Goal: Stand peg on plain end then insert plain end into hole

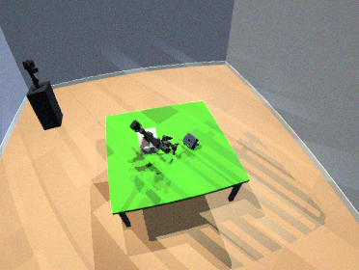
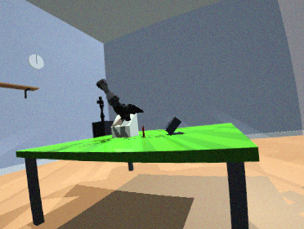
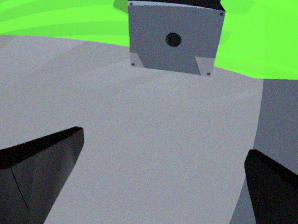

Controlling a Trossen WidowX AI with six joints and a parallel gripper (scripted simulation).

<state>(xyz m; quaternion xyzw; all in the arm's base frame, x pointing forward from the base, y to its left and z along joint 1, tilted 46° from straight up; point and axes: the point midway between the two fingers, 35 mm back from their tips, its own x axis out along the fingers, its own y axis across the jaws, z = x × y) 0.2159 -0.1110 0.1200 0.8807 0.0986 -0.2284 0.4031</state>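
Observation:
The red peg [image 2: 143, 131] stands upright on the green table [image 1: 217, 169] [image 2: 212, 141], between the robot's base and the panel, touched by nothing that I can see. Its white band is too small to make out, and the peg is not in the wrist view. The dark sloped panel [image 1: 192, 141] [image 2: 173, 125] [image 3: 150, 30] is beyond it, with its one hole [image 3: 173, 39] empty and facing the wrist camera. My gripper [image 1: 173, 143] [image 2: 142, 110] [image 3: 167, 148] is wide open and empty, raised above the height of the peg's top.
The white and grey block [image 2: 131, 127] at the arm's base is behind the gripper. A black pedestal [image 1: 45, 106] with another arm stands on the floor away from the table. The panel's corners carry small dark dots.

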